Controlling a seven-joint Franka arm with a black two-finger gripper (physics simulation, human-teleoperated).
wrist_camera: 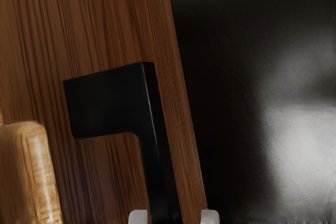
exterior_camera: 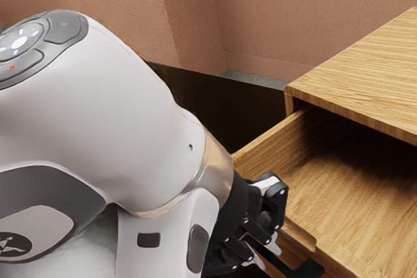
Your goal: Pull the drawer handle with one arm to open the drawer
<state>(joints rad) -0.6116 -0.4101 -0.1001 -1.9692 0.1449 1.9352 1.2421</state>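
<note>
The drawer (exterior_camera: 345, 200) stands well out of the cabinet (exterior_camera: 365, 76), at about four o'clock in the exterior view, with its bare wooden floor and side walls open to sight and nothing lying in it; the cabinet's top runs off toward two o'clock; the white arm (exterior_camera: 98, 128) takes up the nine o'clock side, and the gripper (exterior_camera: 273, 222) hangs at about six o'clock, right against the drawer's front edge; the black handle (exterior_camera: 303, 268) pokes out just beyond it, toward five o'clock

In the wrist view the drawer front (wrist_camera: 79, 35) is a dark-grained wooden panel, and the handle (wrist_camera: 110, 103) stands out from it as a black L-shaped bracket, its long bar running straight down under the hand; beside the panel lies dark floor (wrist_camera: 252, 51); whether the gripper is clamped on that bar or merely hooked round it I cannot tell (the contact itself is cut off at the picture's edge)

As I judge it, the pull is in hand and mostly done, since the drawer is already open by a good part of its depth; what is left, if anything, is a little more travel; the next move calls for a straight draw along the drawer's own line, away from the cabinet, without lifting or twisting, so the bar does not slip out and the drawer does not bind on its runners
</note>
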